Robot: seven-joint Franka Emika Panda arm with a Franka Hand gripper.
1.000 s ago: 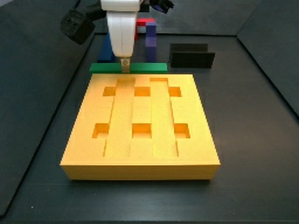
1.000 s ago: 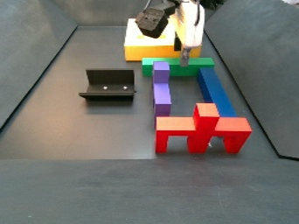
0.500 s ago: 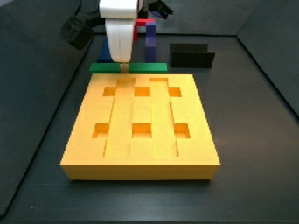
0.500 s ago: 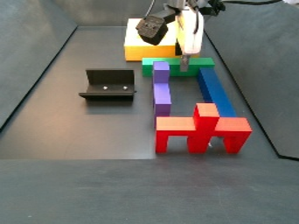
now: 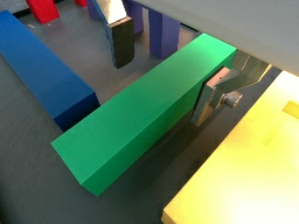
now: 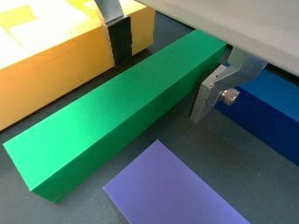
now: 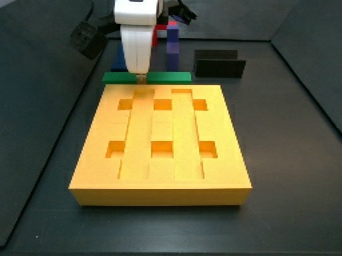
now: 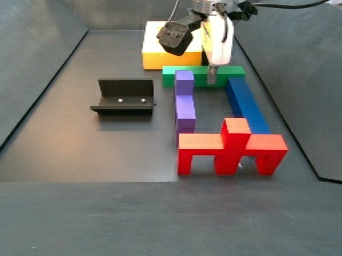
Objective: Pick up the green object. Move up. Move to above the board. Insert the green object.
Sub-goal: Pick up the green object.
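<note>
1. Claw: hanging low over the green object, straddling it across its width near the middle of its length. In both wrist views one finger is standing on one long side and the other finger on the opposite side. The fingers are spread; both appear close to the bar's sides, but whether the pads are touching it cannot be told. In a side view the claw is sitting at the bottom of the white arm, down at the bar.
2. Green object: lying flat on the dark worktop, just beyond the far short end of the board, running crosswise to it. In a wrist view the bar is lying beside the board's yellow wall, parallel to it.
3. Board: lying flat, grooves running lengthwise, six square holes in two rows, all open.
4. Blue bar: lying flat, one end near the green object, at a right angle to it.
5. Purple bar: standing on edge, parallel to the blue bar, one end close to the green object.
6. Red piece: standing at the far ends of the blue and purple bars.
7. Fixture: standing well apart from the bars.
</note>
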